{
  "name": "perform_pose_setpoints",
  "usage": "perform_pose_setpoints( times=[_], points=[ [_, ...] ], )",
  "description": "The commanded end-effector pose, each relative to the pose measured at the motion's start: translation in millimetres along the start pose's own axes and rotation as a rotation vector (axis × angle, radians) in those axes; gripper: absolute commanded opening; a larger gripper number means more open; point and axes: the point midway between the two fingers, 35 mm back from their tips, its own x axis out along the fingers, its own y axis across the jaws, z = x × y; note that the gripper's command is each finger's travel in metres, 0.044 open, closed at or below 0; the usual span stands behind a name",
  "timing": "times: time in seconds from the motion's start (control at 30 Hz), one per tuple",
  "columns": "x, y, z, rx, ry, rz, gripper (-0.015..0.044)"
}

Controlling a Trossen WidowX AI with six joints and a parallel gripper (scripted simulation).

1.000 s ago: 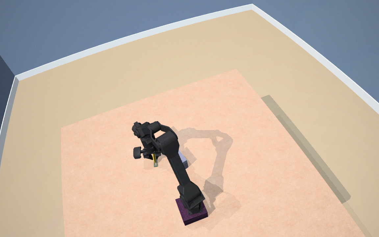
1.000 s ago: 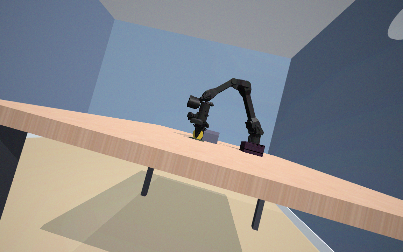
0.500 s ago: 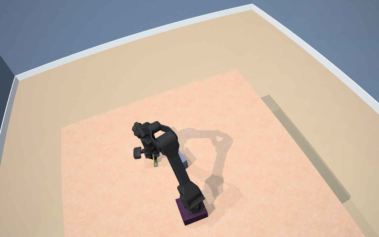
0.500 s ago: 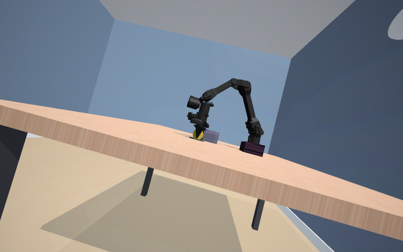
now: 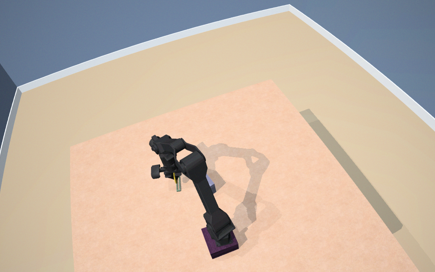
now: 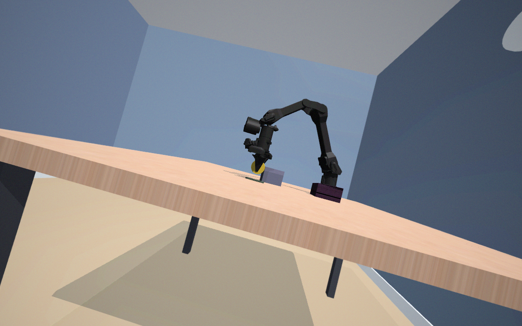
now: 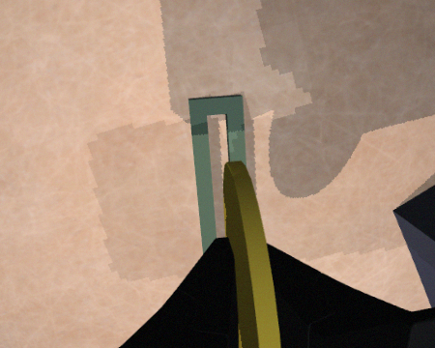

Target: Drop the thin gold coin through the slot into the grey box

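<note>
The gripper (image 7: 244, 329) is clamped on the coin (image 7: 250, 277), which stands edge-on between the dark fingers. The coin is raised above the green holder (image 7: 208, 168), which lies on the table (image 7: 70, 135) toward 12 o'clock in the wrist view. The grey box (image 6: 273, 176) sits just beside the holder, its corner showing at about 4 o'clock.

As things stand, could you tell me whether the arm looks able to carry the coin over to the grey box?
Probably yes: the gripper is shut on the gold coin, lifted above the green holder, and the grey box stands right beside it.
</note>
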Motion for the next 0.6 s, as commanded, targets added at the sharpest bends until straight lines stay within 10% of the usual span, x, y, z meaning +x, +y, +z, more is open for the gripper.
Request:
perform_pose_setpoints(
  times=[0.0,0.57],
  points=[
    [-14,1,2,0.005,-0.010,0.006,0.0000],
    [-57,0,0,0.001,-0.006,0.006,0.0000]
  ],
)
